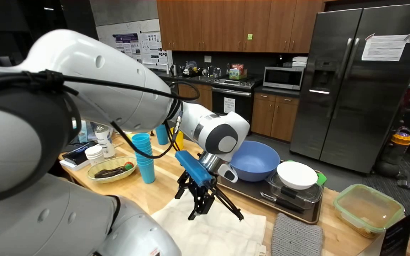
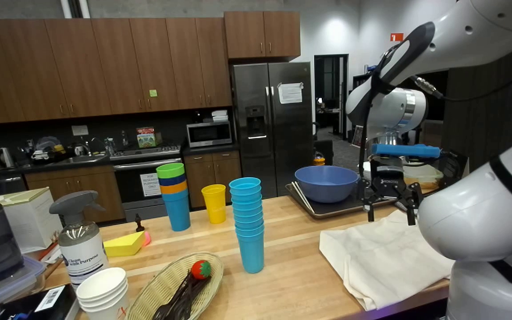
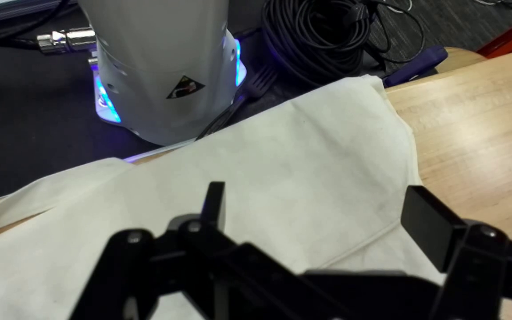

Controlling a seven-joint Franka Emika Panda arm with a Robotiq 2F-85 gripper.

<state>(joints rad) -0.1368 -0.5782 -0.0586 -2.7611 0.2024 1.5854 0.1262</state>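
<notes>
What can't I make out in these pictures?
Cream cloth: partly hidden by the tool in the wrist view.
Refrigerator notice: print too small in both exterior views.
Green-rimmed container: contents unclear through its hazy lid in an exterior view.
Paper cups: red marking cut off by the bottom edge in an exterior view.

In an exterior view, cream fabric cloth (image 2: 385, 262) lies lower R of frame on light wooden tabletop (image 2: 294, 249), black two-finger gripper (image 2: 391, 217) above it. Behind & L of cloth: round blue bowl (image 2: 327, 184) on dark rectangular tray (image 2: 345, 208). Ctr: tall blue plastic cup stack (image 2: 249, 235); behind it & L, yellow plastic cup (image 2: 215, 204), then multicoloured plastic cup stack (image 2: 174, 200). Lower ctr L: oval yellow woven basket (image 2: 163, 274) w/ red toy strawberry (image 2: 200, 269) in it. Rectangular grey knit mat (image 1: 297, 236) R of cloth, lower R, in an exterior view.
</notes>
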